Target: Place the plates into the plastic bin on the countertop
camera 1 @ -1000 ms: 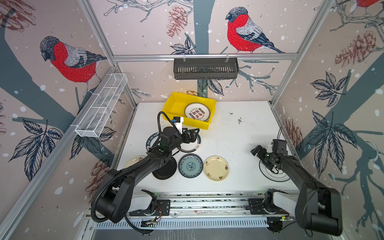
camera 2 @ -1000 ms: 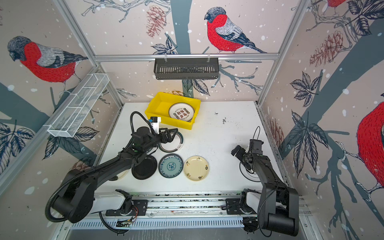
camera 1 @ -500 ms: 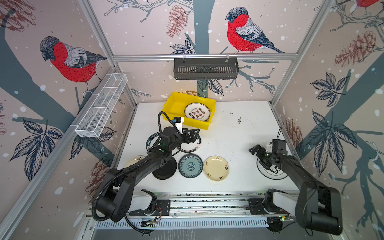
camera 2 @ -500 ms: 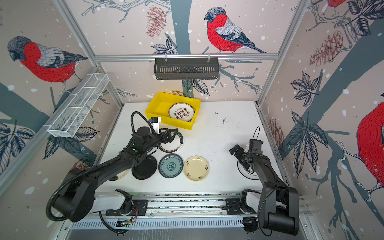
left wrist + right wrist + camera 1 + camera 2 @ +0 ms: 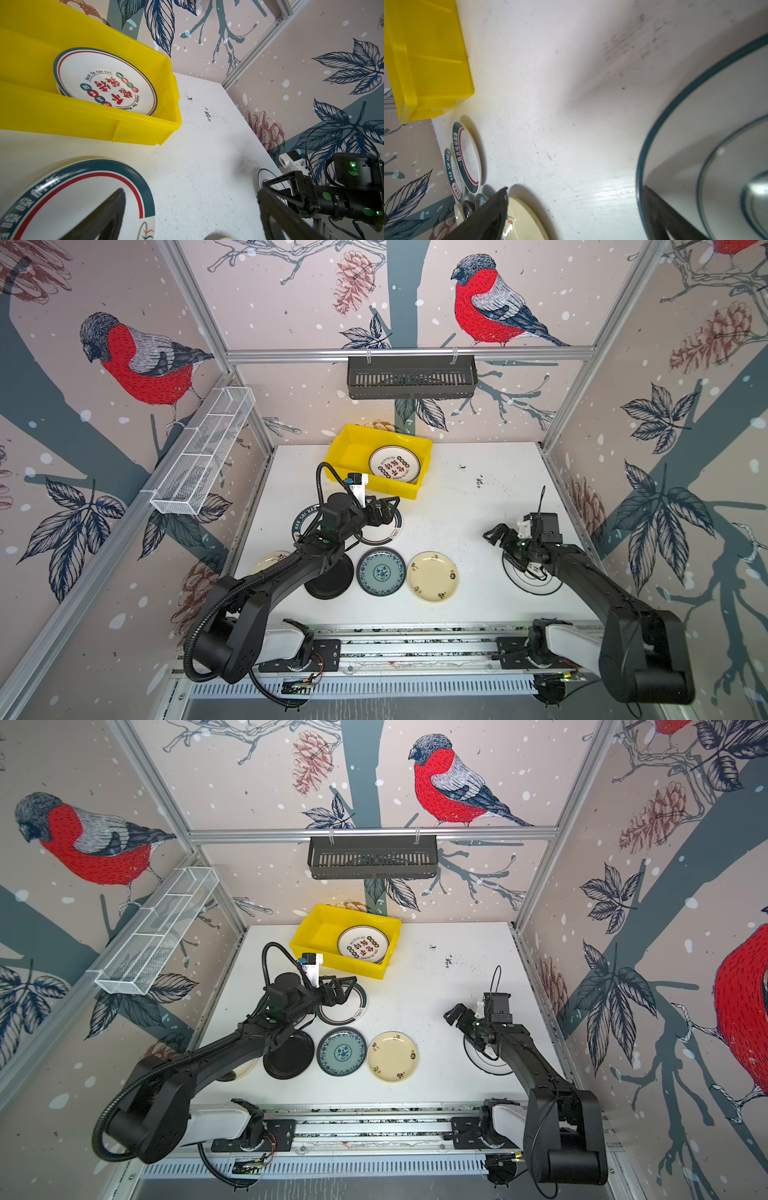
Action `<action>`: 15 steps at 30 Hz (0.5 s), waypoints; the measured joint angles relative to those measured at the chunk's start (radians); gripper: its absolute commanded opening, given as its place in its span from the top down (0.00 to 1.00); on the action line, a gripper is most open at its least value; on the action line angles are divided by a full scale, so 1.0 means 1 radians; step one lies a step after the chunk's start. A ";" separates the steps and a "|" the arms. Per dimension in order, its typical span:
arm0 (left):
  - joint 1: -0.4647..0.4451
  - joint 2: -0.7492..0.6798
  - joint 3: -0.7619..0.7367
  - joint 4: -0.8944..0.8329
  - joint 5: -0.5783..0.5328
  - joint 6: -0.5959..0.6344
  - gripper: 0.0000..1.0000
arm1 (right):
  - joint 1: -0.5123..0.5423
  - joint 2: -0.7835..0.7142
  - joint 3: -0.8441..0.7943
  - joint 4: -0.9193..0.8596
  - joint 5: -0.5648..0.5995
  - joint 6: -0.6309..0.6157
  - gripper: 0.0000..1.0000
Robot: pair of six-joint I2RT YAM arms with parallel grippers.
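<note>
Right gripper (image 5: 493,534), jaws spread wide and empty, had edged slightly toward the middle of the bench (image 5: 457,497) since a second before, beside a white plate with thin dark rings (image 5: 534,587). Nearest lay a row of glossy round dishes: a black plate (image 5: 332,583), a blue-patterned plate (image 5: 381,571) and a cream floral plate (image 5: 433,576). Left gripper (image 5: 388,510), equally wide and holding nothing, had stayed over a lettered-rim plate (image 5: 388,533). Farthest, the smooth yellow plastic bin (image 5: 353,448) held a red-character plate (image 5: 395,465).
</note>
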State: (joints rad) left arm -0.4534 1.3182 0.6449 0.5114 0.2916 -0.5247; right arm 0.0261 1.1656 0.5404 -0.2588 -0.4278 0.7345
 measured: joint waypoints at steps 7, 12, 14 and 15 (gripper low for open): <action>-0.006 -0.004 0.003 -0.005 -0.004 -0.001 0.02 | 0.088 0.028 0.072 0.015 -0.003 0.051 0.00; -0.009 -0.023 0.006 -0.018 -0.005 0.000 0.02 | 0.111 -0.015 0.227 -0.124 0.220 0.020 0.01; -0.010 -0.028 0.006 -0.023 -0.006 0.000 0.02 | 0.110 -0.033 0.262 -0.195 0.337 0.013 0.01; -0.011 -0.030 0.006 -0.023 -0.006 0.000 0.02 | 0.110 -0.039 0.270 -0.229 0.385 0.006 0.01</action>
State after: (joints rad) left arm -0.4644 1.2884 0.6510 0.4881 0.2855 -0.5243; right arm 0.1364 1.1267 0.8101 -0.4881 -0.0429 0.7410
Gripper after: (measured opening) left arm 0.981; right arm 0.994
